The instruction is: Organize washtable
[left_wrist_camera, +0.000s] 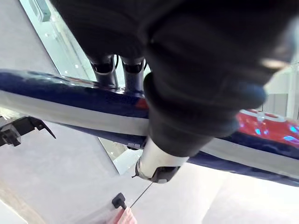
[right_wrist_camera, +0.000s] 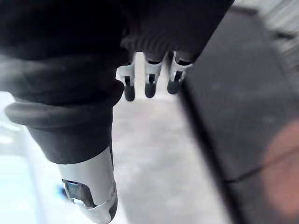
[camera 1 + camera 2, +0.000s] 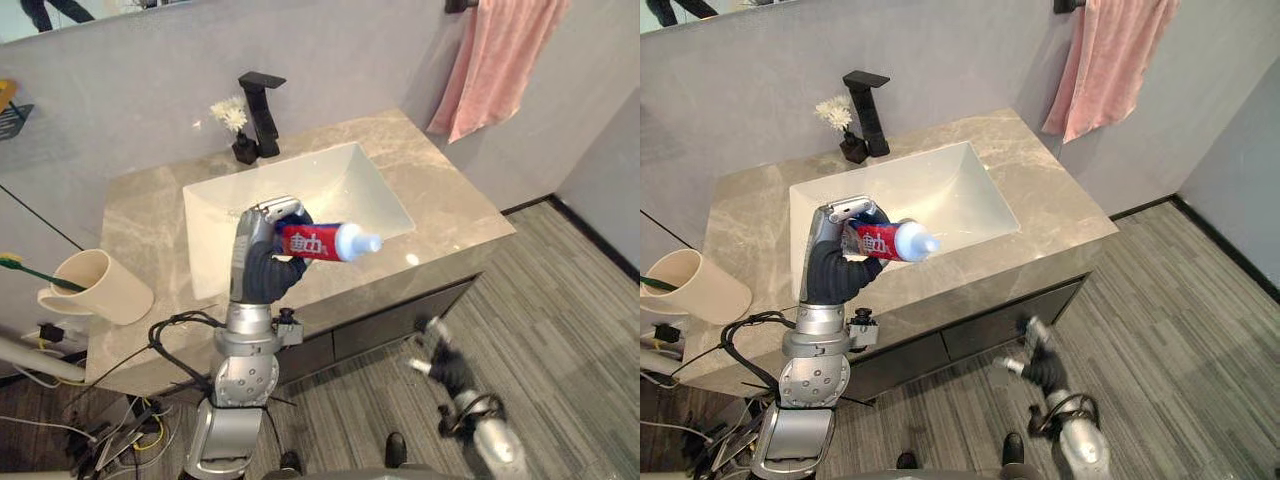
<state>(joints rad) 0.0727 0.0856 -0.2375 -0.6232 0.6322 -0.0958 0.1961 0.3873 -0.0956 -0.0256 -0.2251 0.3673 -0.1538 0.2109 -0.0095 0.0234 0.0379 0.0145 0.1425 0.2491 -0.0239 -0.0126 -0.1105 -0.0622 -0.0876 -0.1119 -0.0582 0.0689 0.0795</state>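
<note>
The toothpaste tube (image 3: 325, 242) is clasped in curled fingers of the left hand (image 3: 262, 262), centre frame, above the sink (image 3: 330, 185). An upright cup (image 3: 100, 285) with toothbrush (image 3: 30, 270) is seen on the bench (image 3: 440, 190) at left; tidying is judged barely begun. The right hand (image 3: 445, 365) is hung lower right, fingers relaxed.

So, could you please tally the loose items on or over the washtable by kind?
toothpaste tube, in the left hand: 1
cup: 1
toothbrush, in the cup: 1
flower vase: 1
Total: 4
</note>
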